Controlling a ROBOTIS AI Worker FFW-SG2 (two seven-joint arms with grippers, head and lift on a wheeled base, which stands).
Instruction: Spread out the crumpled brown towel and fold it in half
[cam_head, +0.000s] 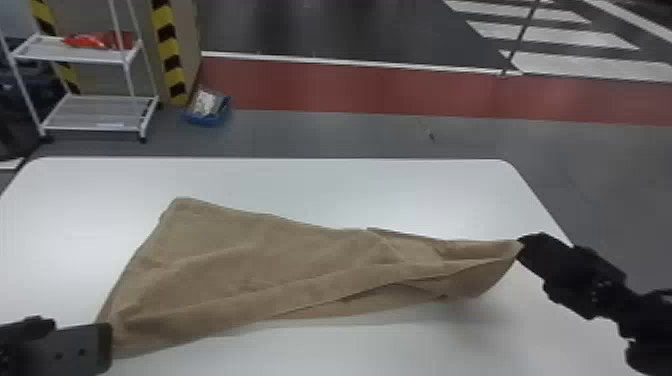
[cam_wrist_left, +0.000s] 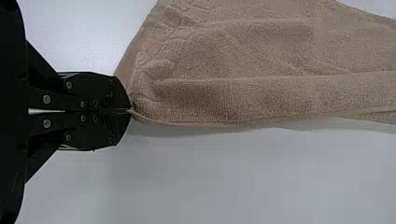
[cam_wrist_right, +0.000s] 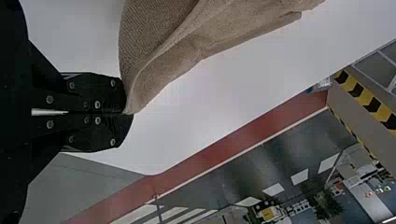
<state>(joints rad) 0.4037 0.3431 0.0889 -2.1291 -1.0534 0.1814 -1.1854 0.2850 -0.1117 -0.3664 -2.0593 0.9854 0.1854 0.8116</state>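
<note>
Two corners of the brown cloth towel (cam_head: 240, 260) are pinched, one per black two-fingered claw. Left claw (cam_head: 110, 341): clenched on the near-left corner, by the near-left part of the white, round-cornered counter (cam_head: 300, 185). Right claw (cam_head: 521, 246): clenched on the right-end tip, near the counter's right edge. In the left wrist view, the fingers of the left claw (cam_wrist_left: 129, 111) are closed together with a bit of towel edge caught at the tips. Same at the right claw (cam_wrist_right: 126, 113) in its wrist view: fingers closed, towel tip nipped.

Towel is stretched across the counter between both claws. Wide at the left, narrowed toward the right; far-left corner is spread out. Long creases are run lengthwise, some layers are overlapped along the near side and at the right. Right end is raised off the counter, shadow is cast below.

Beyond the counter, a white metal shelf rack (cam_head: 95, 59) is stood on the floor at left, with red items (cam_head: 97, 41) placed on its upper shelf. Blue container (cam_head: 206, 119) is set on the floor beside it.
</note>
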